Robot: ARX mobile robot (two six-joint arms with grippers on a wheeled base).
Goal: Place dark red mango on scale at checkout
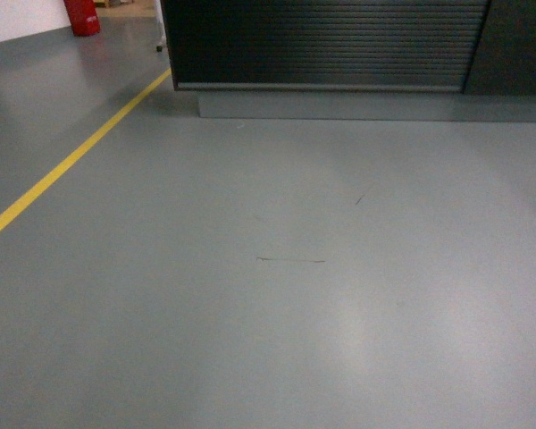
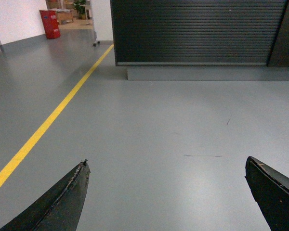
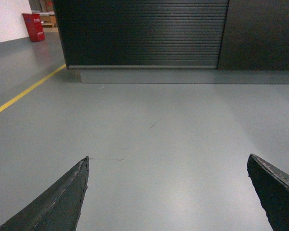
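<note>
the dark red mango appears in none of the three views, and neither does the scale; where either one sits cannot be told from here. the only task thing on show is the checkout (image 1: pixel 326 40), a dark slatted front across the top of the head frame, standing on a grey plinth (image 1: pixel 357 105). its tabletop is cut off above the frame edge, so anything resting up there is hidden.

the left gripper (image 2: pixel 166 192) shows its two dark fingers (image 2: pixel 62 202) spread wide at the lower corners of the left wrist frame, nothing between them. the right gripper (image 3: pixel 166 192) is the same, fingers (image 3: pixel 60 202) wide apart at the bottom of its frame and holding nothing. neither arm reaches into the head view.

the relation that counts is checkout to fingers: the counter lies straight ahead in the upper part of both wrist frames, well apart from the fingers across bare grey floor (image 1: pixel 277 295). the arm better placed for the fruit cannot be judged while the mango stays unseen, nor can its long axis.

a yellow floor line (image 1: pixel 67 165) runs from the lower left toward the counter's left end. a red cabinet (image 2: pixel 50 23) stands in the upper left corner; its markings are too small to read. no other writing shows.
</note>
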